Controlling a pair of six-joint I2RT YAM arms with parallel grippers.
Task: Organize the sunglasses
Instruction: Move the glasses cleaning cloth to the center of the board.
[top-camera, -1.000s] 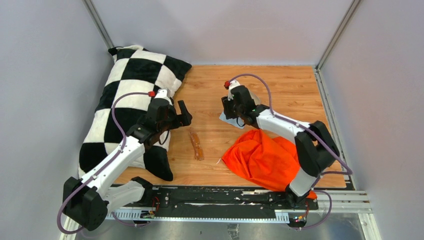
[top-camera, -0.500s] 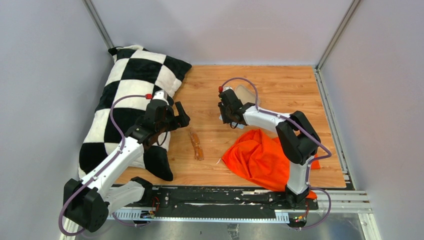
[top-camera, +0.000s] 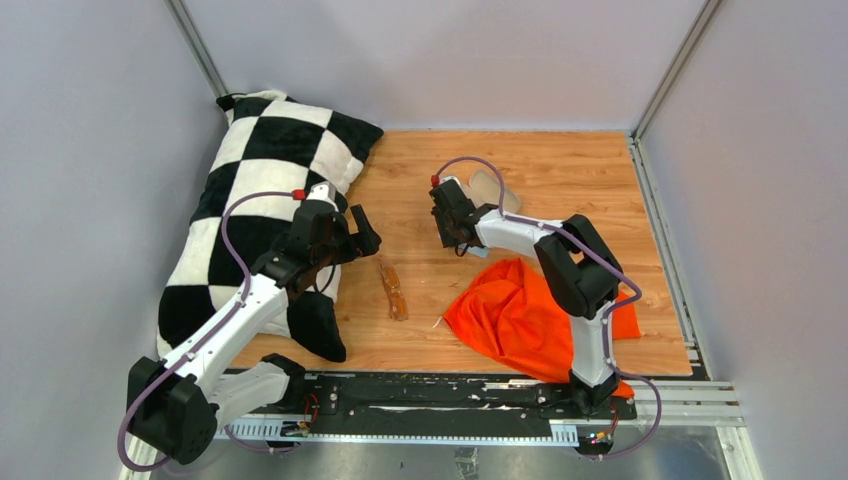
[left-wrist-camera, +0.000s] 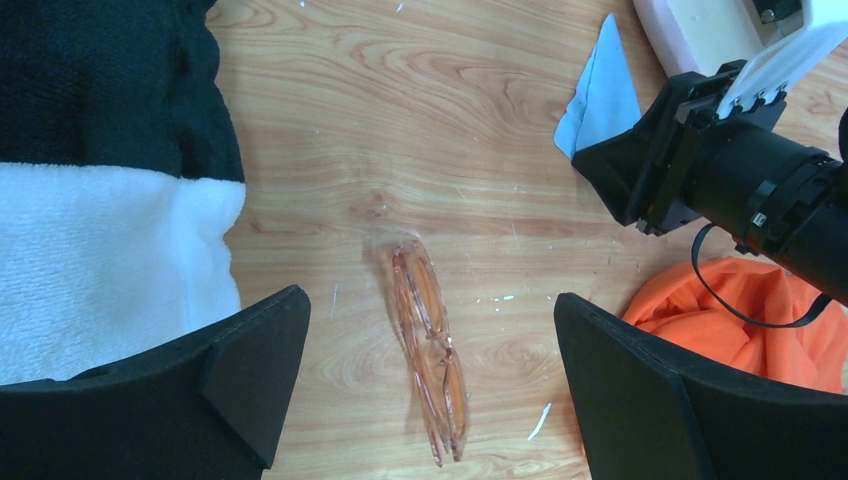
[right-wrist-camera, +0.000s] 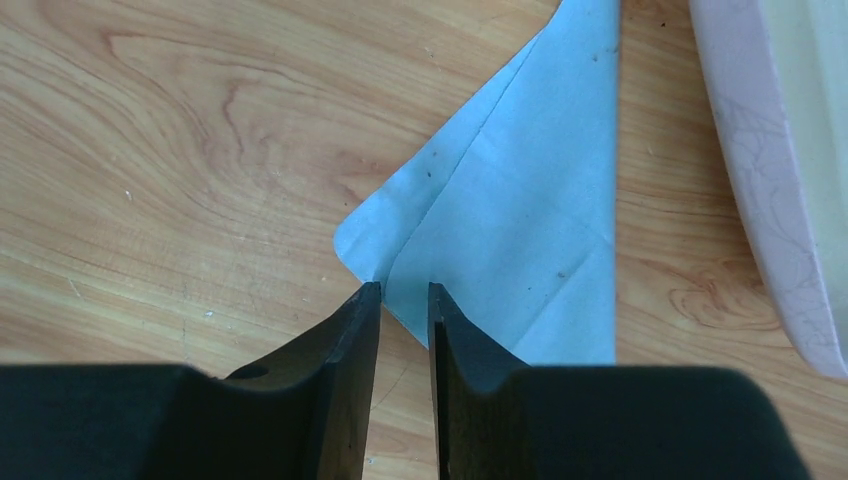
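Hovering with jaws spread wide, left gripper sits above the sunglasses, which lie folded and flat on the wooden table near the checkered pillow (no contact visible). Right gripper: closed to a narrow slit, tips at one corner of the light blue cloth; actual pinch not confirmable. Pale pink case lies just beside the cloth. Orange fabric is heaped toward the near right.

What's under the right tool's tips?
Blue cloth corner, flat on the table. The right tool's near-shut tips hide its edge; pinch unclear.
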